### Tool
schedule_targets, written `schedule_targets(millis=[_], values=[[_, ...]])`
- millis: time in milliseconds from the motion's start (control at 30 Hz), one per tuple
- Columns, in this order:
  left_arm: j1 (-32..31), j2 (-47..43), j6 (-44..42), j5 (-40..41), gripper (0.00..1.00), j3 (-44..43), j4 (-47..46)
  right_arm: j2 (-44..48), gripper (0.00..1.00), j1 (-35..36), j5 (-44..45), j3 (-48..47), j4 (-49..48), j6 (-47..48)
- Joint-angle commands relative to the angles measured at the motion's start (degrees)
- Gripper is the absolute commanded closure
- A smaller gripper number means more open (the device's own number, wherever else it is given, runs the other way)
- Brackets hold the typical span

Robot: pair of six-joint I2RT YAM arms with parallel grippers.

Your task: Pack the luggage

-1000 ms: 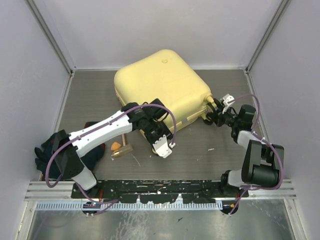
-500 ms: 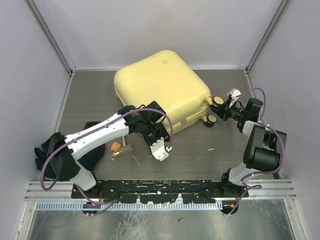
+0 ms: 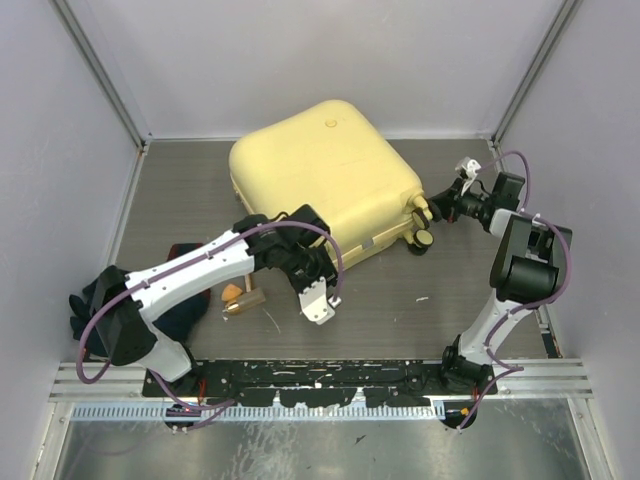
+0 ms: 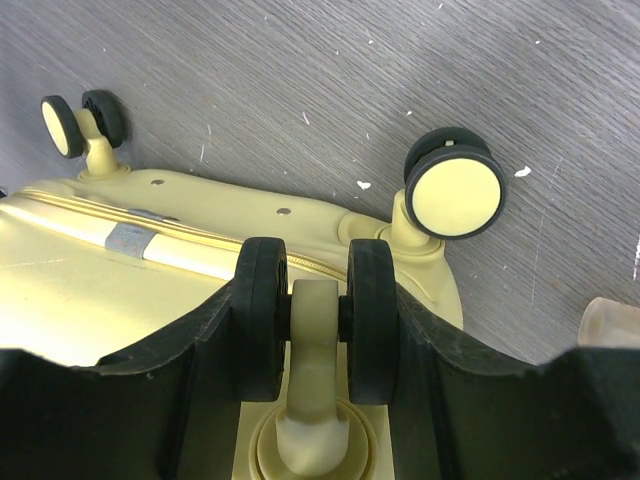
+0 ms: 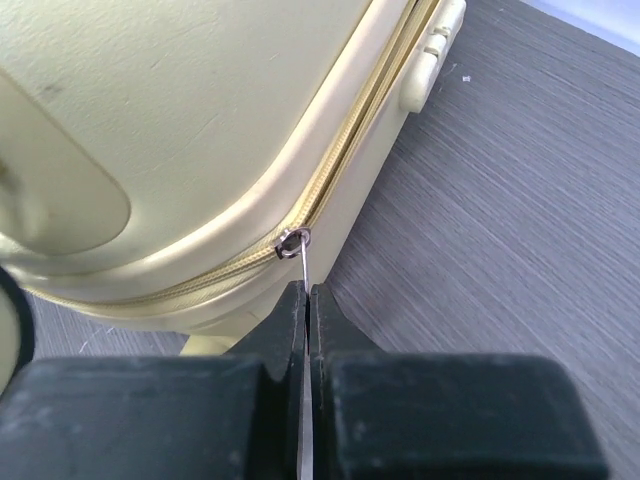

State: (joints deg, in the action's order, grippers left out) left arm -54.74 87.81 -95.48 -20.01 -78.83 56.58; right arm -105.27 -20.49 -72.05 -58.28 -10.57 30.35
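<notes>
The luggage (image 3: pixel 320 175) is a pale-yellow hard-shell suitcase lying closed on the table. My left gripper (image 3: pixel 298 255) is at its near corner. In the left wrist view the left gripper (image 4: pixel 315 320) is shut on a black-and-yellow twin wheel (image 4: pixel 372 320) of the luggage (image 4: pixel 90 300). My right gripper (image 3: pixel 441 206) is at the luggage's right corner, by the wheels (image 3: pixel 425 238). In the right wrist view the right gripper (image 5: pixel 305 300) is shut on the thin metal zipper pull (image 5: pixel 301 262), hooked to the slider (image 5: pixel 292 240) on the zip seam.
Dark clothing (image 3: pixel 100 300) lies at the near left beside the left arm. A small orange and wooden object (image 3: pixel 238 295) lies on the table near the left forearm. Two other wheels (image 4: pixel 455 195) (image 4: pixel 85 125) show in the left wrist view. Grey walls enclose the table.
My right gripper has swung toward the back right round the luggage's corner with the zipper pull. The left gripper has shifted slightly and kept its hold on the wheel.
</notes>
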Motion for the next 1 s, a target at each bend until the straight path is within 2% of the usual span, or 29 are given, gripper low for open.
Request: schedule_targets(millis=[0,67,100,133,200,233,267,300,433,533,700,833,967], values=[[1.53,-2.22,2.11,1.96,1.00,3.12,20.73,-2.07,0.99,-0.81,10.77,-7.37,-1.68,4.22],[3.58,-1.73,6.24,0.46,1.00,1.18,18.21,-2.61,0.99,0.65,9.32,-7.99,4.24,7.00],[5.13,-1.12,8.64,-1.19,0.95,-0.65,17.70,-2.46,0.99,1.26,8.94,-7.75,7.54,9.99],[6.60,-0.42,11.38,-3.39,0.86,-2.76,17.69,-2.19,0.99,2.16,9.67,-7.46,11.57,15.00],[9.05,0.90,17.16,-7.28,0.54,-7.40,18.58,-1.24,0.99,3.08,9.73,-6.75,18.07,22.82],[10.12,1.04,19.74,-9.62,0.44,-9.13,18.68,-1.22,0.99,3.16,9.62,-6.72,19.87,24.81],[10.99,0.45,23.07,-11.69,0.19,-9.96,18.13,-1.48,0.99,3.18,9.61,-7.20,21.72,26.33],[11.52,-0.62,25.15,-13.43,0.02,-9.92,17.00,-1.86,0.99,3.20,9.64,-7.68,23.21,27.40],[15.63,-7.13,37.47,-17.23,0.02,-5.81,6.42,-2.43,0.99,4.01,10.18,-9.06,30.02,34.63],[23.54,-10.50,53.16,-21.08,0.02,-4.29,-3.41,-1.63,0.99,5.35,11.86,-9.02,35.00,40.98],[39.51,-12.85,83.68,-20.59,0.02,-0.78,-18.97,-1.98,0.99,5.55,12.89,-10.91,37.39,42.64],[49.82,-9.30,96.99,-22.20,0.02,-1.77,-18.65,-2.36,0.99,6.10,14.15,-12.96,41.53,48.20],[54.83,-5.43,103.43,-21.55,0.02,-0.11,-18.41,-2.24,0.99,6.65,14.96,-13.22,44.22,52.23]])
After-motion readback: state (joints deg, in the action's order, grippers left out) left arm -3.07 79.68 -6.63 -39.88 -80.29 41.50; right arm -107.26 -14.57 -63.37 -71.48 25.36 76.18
